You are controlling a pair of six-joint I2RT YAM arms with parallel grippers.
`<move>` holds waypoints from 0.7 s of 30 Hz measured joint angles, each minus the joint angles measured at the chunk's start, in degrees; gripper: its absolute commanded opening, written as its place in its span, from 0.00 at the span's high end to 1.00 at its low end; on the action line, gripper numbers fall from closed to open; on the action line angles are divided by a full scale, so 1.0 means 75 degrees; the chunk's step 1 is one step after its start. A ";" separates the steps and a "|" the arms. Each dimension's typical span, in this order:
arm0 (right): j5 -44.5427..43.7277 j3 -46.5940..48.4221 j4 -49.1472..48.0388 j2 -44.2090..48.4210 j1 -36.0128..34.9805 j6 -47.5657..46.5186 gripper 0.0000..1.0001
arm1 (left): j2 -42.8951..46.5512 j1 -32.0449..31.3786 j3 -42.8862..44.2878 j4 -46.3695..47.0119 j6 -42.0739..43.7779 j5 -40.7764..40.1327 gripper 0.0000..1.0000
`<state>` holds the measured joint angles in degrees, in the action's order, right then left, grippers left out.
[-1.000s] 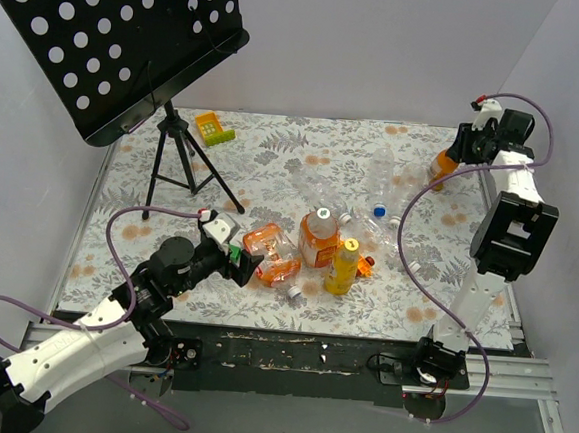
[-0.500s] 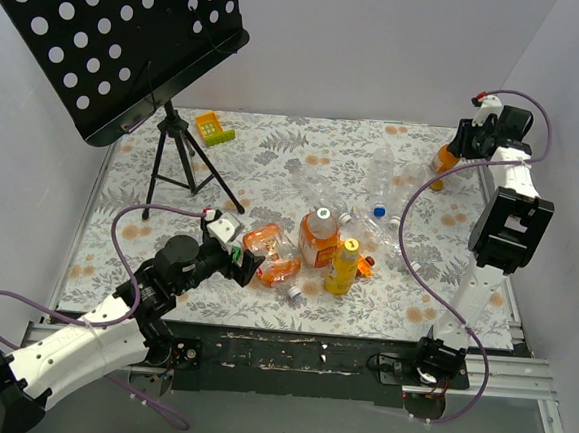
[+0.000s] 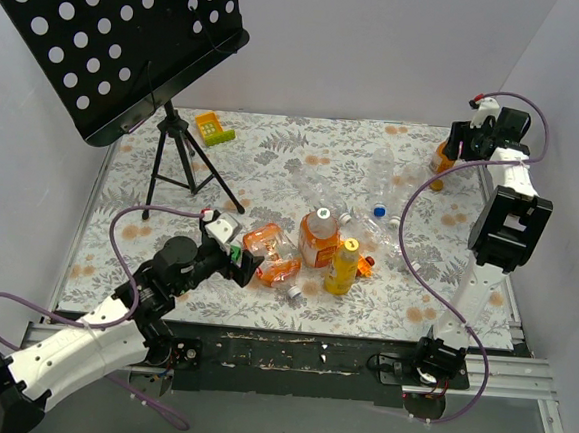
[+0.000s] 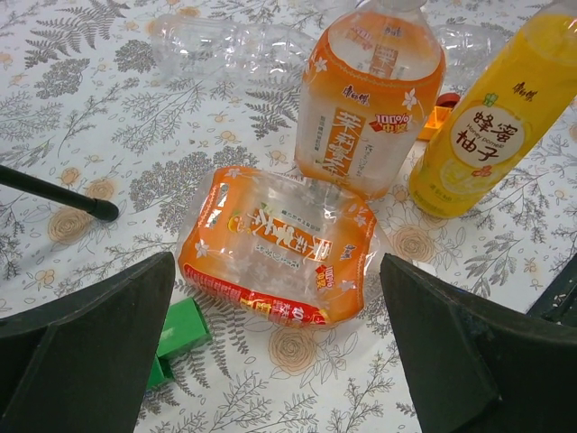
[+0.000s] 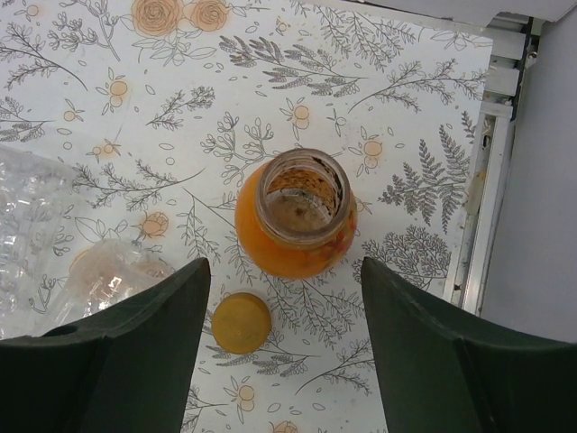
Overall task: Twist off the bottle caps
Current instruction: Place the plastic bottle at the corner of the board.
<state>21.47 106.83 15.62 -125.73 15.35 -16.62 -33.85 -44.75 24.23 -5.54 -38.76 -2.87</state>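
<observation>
Both spread: right fingers (image 5: 126,361) over open orange plastic bottle (image 5: 293,239), round yellow cap (image 5: 241,322) beside; left fingers (image 4: 90,352) over crushed orange-labelled bottle (image 4: 279,248).

The tabletop (image 5: 135,81) is white, printed with grey ferns and orange roses. The wide bottle (image 5: 293,236) is orange and the cap (image 5: 241,322) beside it yellow. The tall bottle (image 4: 487,135) is yellow, and the block (image 4: 183,328) is green.

A floral-patterned table (image 3: 304,162) stands between plain white walls (image 3: 383,43), bearing a black music stand (image 3: 113,37).
</observation>
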 measured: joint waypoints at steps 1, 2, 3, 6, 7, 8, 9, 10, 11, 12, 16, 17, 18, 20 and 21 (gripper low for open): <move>-0.0006 0.0000 0.0009 0.0006 0.0000 0.0006 0.21 | 0.0047 0.0000 0.0000 0.0000 -0.0012 0.0003 0.02; -0.0020 0.0000 0.0023 0.0015 0.0000 -0.0006 0.20 | 0.0087 0.0000 0.0000 0.0000 -0.0032 0.0003 0.02; -0.0035 0.0000 0.0047 0.0038 0.0000 -0.0012 0.20 | 0.0152 0.0000 0.0000 0.0003 -0.0058 0.0006 0.02; -0.0064 -0.0082 0.0085 0.0216 0.0000 -0.0020 0.19 | 0.0376 0.0000 0.0000 0.0009 -0.0152 0.0012 0.02; -0.0073 -0.0128 0.0134 0.0347 0.0000 -0.0032 0.19 | 0.0446 0.0000 0.0003 0.0009 -0.0184 0.0017 0.02; -0.0073 -0.0160 0.0146 0.0449 0.0000 -0.0041 0.18 | 0.0501 0.0000 0.0003 0.0009 -0.0230 0.0029 0.02; -0.0073 -0.0216 0.0149 0.0595 0.0000 -0.0055 0.18 | 0.0536 0.0000 0.0006 0.0006 -0.0280 0.0041 0.02; -0.0067 -0.0286 0.0166 0.0775 0.0003 -0.0079 0.18 | 0.0551 0.0000 0.0020 -0.0012 -0.0332 0.0047 0.02; -0.0052 -0.0396 0.0166 0.0994 0.0003 -0.0119 0.18 | 0.0551 0.0000 0.0047 -0.0017 -0.0393 0.0052 0.02; -0.0032 -0.0545 0.0160 0.1239 0.0003 -0.0166 0.18 | 0.0527 0.0000 0.0122 -0.0096 -0.0490 0.0055 0.02; 0.0160 -0.1364 0.0131 0.2428 0.0003 -0.0294 0.17 | 0.0385 0.0000 0.0519 -0.0358 -0.0933 0.0055 0.02; 0.0227 -0.1585 0.0146 0.2748 0.0003 -0.0332 0.17 | 0.0350 0.0000 0.0641 -0.0460 -0.1075 0.0055 0.02; 0.0315 -0.1836 0.0119 0.3083 0.0003 -0.0379 0.17 | 0.0326 0.0000 0.0737 -0.0530 -0.1233 0.0055 0.02; 0.0498 -0.2372 0.0111 0.3771 0.0003 -0.0446 0.17 | 0.0323 0.0000 0.0863 -0.0679 -0.1559 0.0058 0.02; 0.0606 -0.2646 0.0128 0.4103 0.0003 -0.0481 0.17 | 0.0332 0.0000 0.0889 -0.0746 -0.1722 0.0061 0.02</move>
<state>26.02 86.98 16.58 -94.96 15.38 -20.23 -31.35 -44.75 30.89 -11.14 -51.68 -2.42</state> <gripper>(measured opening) 0.826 0.981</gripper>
